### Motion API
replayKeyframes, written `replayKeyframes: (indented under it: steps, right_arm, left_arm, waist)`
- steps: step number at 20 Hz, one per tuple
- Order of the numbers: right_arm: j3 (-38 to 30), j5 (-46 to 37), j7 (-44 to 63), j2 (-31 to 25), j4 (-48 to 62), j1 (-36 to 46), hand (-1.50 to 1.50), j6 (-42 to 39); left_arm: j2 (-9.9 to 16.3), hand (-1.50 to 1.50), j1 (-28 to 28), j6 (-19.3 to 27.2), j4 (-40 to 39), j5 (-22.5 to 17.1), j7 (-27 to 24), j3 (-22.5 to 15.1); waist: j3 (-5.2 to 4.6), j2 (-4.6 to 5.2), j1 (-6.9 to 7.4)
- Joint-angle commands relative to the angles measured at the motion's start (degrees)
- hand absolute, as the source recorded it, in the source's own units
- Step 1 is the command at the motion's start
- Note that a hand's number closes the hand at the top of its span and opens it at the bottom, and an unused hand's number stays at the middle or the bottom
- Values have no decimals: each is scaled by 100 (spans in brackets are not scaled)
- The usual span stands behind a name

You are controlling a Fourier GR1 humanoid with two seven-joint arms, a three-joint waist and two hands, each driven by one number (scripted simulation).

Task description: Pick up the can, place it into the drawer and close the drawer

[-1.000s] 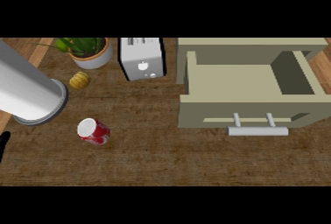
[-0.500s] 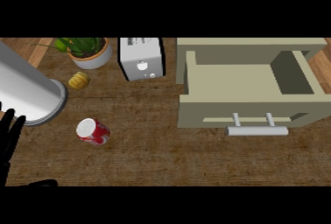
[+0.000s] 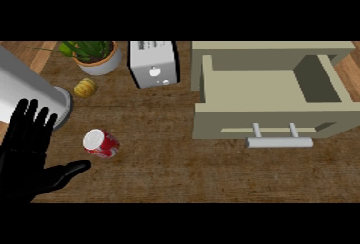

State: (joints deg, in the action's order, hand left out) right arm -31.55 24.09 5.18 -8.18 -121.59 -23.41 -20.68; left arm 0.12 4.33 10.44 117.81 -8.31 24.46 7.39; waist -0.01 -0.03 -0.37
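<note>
A red can (image 3: 100, 144) with a white top stands on the wooden counter (image 3: 183, 171), left of centre. My left hand (image 3: 25, 159) is open at the lower left, fingers straight and pointing away, thumb stretched toward the can but apart from it. The beige drawer (image 3: 211, 90) stands pulled open at the right, its inside showing nothing in it. Its grey bar handle (image 3: 279, 141) faces the near edge. My right hand shows nowhere.
A big grey cylinder (image 3: 28, 93) stands at the left, just behind the hand. A white toaster (image 3: 155, 64), a potted plant (image 3: 95, 56) and a small yellow fruit-like thing (image 3: 85, 87) sit along the back.
My left hand has risen into view from the lower left edge and now spreads open beside the can. Can and drawer have not moved.
</note>
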Motion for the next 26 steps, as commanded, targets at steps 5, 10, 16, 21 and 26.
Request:
replayKeyframes:
  steps: [5,10,16,21,26]
  right_arm:
    - [-133,-172,133,232,-58,213,-150,-102]
    - [-382,70,117,305,-201,-146,-150,-413]
    - [-670,381,294,251,-117,-92,-150,-623]
    - [-586,28,265,478,-139,49,-150,-648]
    - [-875,377,537,434,-327,-60,-150,-764]
  left_arm:
    - [-12,-150,-114,236,-867,236,-657,-270]
    - [-9,-150,-72,48,-2020,84,-1727,-89]
    - [101,-150,-61,-172,-2657,-61,-2205,342]
    - [176,-150,-216,-67,-3330,-179,-2674,559]
    - [178,-150,163,-293,-3645,-198,-3236,553]
  waist:
    - [1,0,18]
    - [-2,3,-4]
    - [-2,2,5]
    - [-1,4,13]
    - [0,0,15]
